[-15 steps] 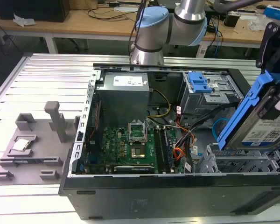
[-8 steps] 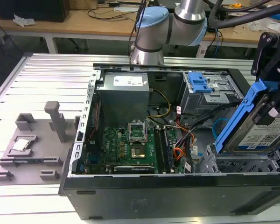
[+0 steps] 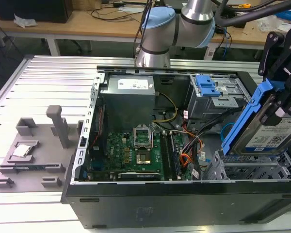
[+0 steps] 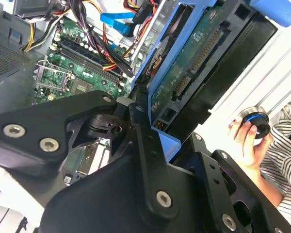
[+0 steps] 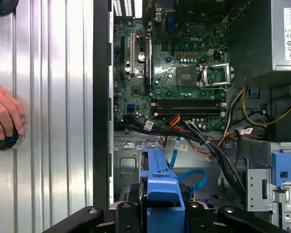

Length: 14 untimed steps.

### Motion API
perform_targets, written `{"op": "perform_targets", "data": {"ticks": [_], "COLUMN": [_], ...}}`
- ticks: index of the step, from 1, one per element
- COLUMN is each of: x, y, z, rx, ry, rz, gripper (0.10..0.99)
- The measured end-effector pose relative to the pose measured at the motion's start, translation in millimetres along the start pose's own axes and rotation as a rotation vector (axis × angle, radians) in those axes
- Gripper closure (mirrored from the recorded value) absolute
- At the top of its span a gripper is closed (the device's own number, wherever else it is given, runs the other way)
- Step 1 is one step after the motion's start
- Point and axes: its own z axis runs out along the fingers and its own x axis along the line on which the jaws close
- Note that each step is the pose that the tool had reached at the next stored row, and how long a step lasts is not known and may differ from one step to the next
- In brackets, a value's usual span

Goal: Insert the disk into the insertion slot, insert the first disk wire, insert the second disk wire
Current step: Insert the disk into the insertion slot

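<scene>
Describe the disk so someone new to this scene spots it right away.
Find the open computer case. At its end on the exterior view's right, the claw holds the disk tilted above the drive cage. Only it has a bright blue frame around a white-and-blue label.

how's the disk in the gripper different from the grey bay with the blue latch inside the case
Pose: the disk is tilted and clamped in the gripper above the case; the grey bay sits level inside it. Look: the disk carries a white-and-blue label, the grey bay is bare metal. Blue part: a carrier frames the disk, the grey bay has a latch on top. Both pair metal with bright blue plastic.
</scene>
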Motion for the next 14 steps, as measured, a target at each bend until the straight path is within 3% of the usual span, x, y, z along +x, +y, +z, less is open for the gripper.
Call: {"op": "perform_targets", "data": {"ticks": [14], "x": [-1.9], "y": [-6.1], "z": [23.9], "rx": [-0.002], "ry": [-0.0001], "rz": [0.000], "gripper": [0.722]}}
